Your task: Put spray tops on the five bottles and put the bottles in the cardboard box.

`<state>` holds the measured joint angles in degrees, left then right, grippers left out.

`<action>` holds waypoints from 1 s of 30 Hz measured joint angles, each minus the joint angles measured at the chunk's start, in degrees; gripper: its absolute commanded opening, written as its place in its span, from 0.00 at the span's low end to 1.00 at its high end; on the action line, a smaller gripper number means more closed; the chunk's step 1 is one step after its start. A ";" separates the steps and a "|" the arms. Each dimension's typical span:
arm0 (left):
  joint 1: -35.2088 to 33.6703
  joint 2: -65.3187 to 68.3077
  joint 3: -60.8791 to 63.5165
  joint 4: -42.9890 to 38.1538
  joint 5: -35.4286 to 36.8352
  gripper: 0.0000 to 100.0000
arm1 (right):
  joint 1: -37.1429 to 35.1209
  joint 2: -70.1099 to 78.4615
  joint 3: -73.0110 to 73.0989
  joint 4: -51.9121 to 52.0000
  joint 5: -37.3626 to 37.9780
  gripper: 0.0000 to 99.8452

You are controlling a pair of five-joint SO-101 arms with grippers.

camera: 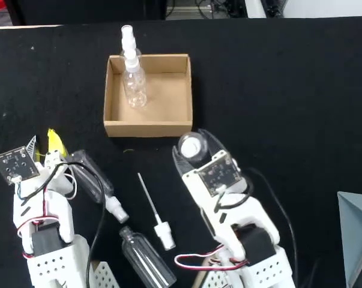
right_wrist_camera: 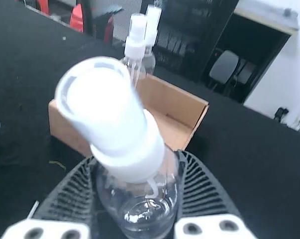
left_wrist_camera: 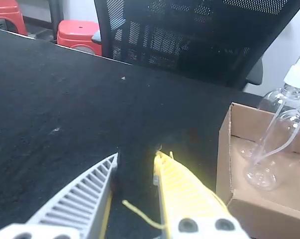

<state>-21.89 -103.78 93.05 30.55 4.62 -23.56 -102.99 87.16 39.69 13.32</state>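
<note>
Two clear bottles [camera: 134, 84] with white spray tops stand in the back left corner of the cardboard box [camera: 147, 128]. My right gripper [camera: 194, 150] is shut on a third bottle with spray top [right_wrist_camera: 115, 124], held just in front of the box's [right_wrist_camera: 177, 107] near right corner. My left gripper [camera: 44, 145] is mostly closed and holds nothing, left of the box [left_wrist_camera: 224, 149]. A capped bottle [camera: 92, 180] lies beside the left arm. A loose spray top [camera: 164, 233] with its long tube lies on the table. Next to it lies a bottle without a top [camera: 147, 259].
The black table [camera: 289, 90] stretches free to the right of the box. A grey object [camera: 358, 234] sits at the near right edge. A mesh office chair [left_wrist_camera: 189, 35] stands beyond the table.
</note>
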 measured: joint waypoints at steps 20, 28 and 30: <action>0.00 0.00 1.05 0.00 0.00 0.11 | 0.00 26.90 -22.68 -7.30 1.23 0.04; 0.00 0.00 1.05 0.00 0.00 0.11 | 0.09 42.73 -30.15 -12.84 -3.96 0.04; 0.00 0.00 1.05 0.00 0.00 0.11 | 0.09 47.21 -33.14 -13.10 -5.19 0.04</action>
<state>-21.89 -103.78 94.11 30.55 4.62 -23.47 -55.78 54.02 26.59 8.13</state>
